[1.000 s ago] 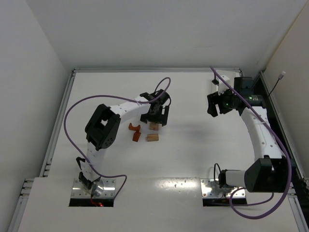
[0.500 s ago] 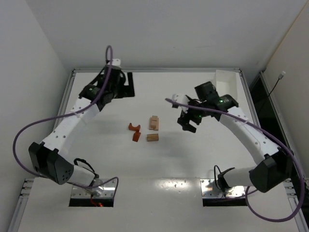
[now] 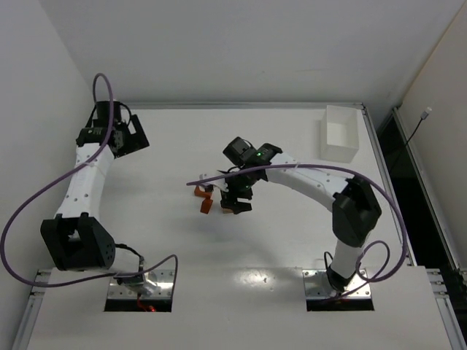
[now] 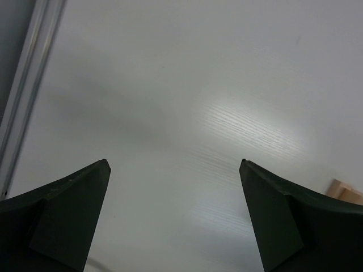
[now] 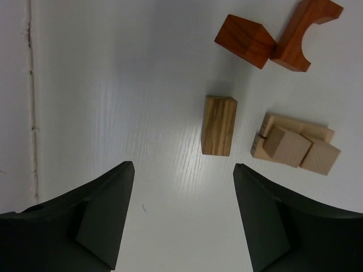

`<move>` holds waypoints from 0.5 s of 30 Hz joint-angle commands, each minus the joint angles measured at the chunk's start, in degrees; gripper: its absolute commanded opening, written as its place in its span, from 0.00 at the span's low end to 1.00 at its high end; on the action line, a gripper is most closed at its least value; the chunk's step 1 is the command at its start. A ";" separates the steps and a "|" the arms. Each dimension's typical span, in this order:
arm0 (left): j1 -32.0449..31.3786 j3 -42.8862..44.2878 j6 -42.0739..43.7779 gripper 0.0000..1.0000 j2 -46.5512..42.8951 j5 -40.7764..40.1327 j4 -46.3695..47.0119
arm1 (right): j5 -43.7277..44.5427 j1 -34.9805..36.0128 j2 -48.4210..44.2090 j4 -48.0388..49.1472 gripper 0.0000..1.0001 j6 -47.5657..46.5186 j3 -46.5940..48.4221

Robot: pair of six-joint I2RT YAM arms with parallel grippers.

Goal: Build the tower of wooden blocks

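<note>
Overhead, a white table (image 3: 168, 240) sits between pale walls. Along its left edge runs a metal rail (image 4: 25, 96). The left arm (image 3: 84, 182) reaches up that side, trailing a purple cable (image 3: 22, 211). The left gripper (image 3: 133, 138) hangs near the far left corner, close to the rail. Its wrist camera shows the two dark fingers (image 4: 68, 209) spread wide with only bare tabletop between them. A sliver of pale wood (image 4: 347, 190) shows at that picture's right edge, too little to identify. A broad stretch of bare surface separates this gripper from the wood blocks (image 5: 266, 96), which lie near the table's middle. In the right wrist view a tan rectangular block (image 5: 219, 124) lies on its own just ahead of the finger gap. Just to its right, apart from it, is a low pale stack (image 5: 295, 144) of small pieces. Beyond these, a reddish-orange cube (image 5: 245, 39) touches a reddish-orange arch (image 5: 303, 34) at one corner. The right gripper (image 3: 237, 200) hovers over this cluster, its fingers (image 5: 96, 221) well apart and holding nothing. The right arm (image 3: 314, 179) curves back to its base at the near edge. A white box (image 3: 339, 133) stands by the far right corner, well apart from the blocks.
</note>
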 commanded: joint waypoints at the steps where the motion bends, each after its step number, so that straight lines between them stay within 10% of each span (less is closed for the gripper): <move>1: 4.64 0.32 1.80 0.97 -2.44 4.80 -1.17 | -3.12 0.56 3.28 2.03 0.67 -1.39 2.87; 15: 10.29 -3.19 1.80 0.97 -2.44 10.17 1.11 | 2.15 0.56 12.00 5.99 0.51 0.19 4.00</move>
